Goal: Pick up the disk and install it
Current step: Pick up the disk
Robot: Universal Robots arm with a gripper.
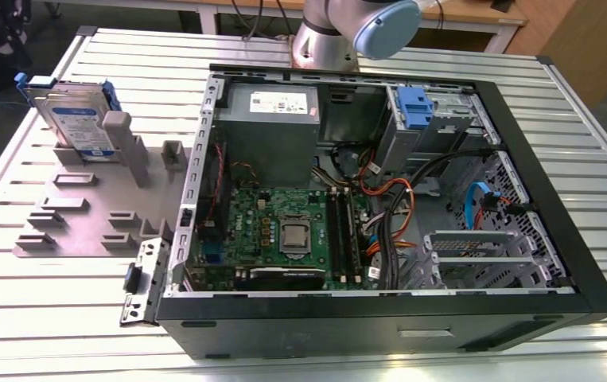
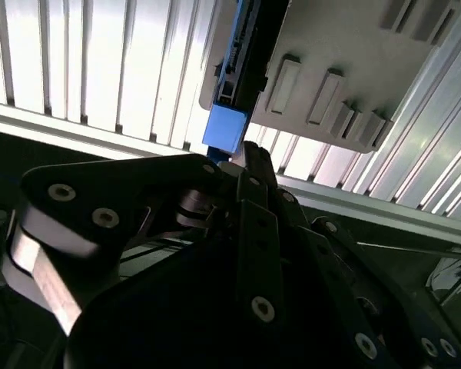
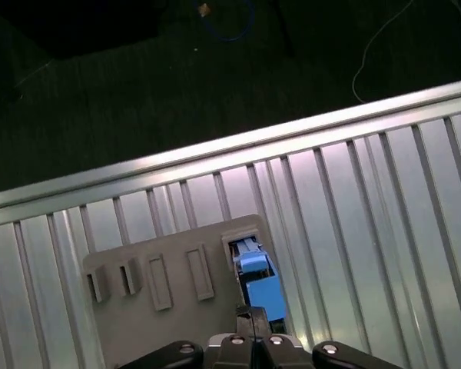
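On the slatted table (image 1: 48, 318), to the exterior view's left of the open computer case (image 1: 367, 318), we see the disk (image 1: 73, 119) standing on edge in a grey holder (image 1: 80, 215). We judge this keeps its blue frame uppermost for grasping. In both wrist views the gripper (image 2: 246, 154) (image 3: 250, 314) hangs above that frame, apart from it, clenched on nothing.

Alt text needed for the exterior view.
The disk stands on edge in a grey holder on a ribbed metal table, to the exterior view's left of an open computer case. The robot arm rises behind the case.
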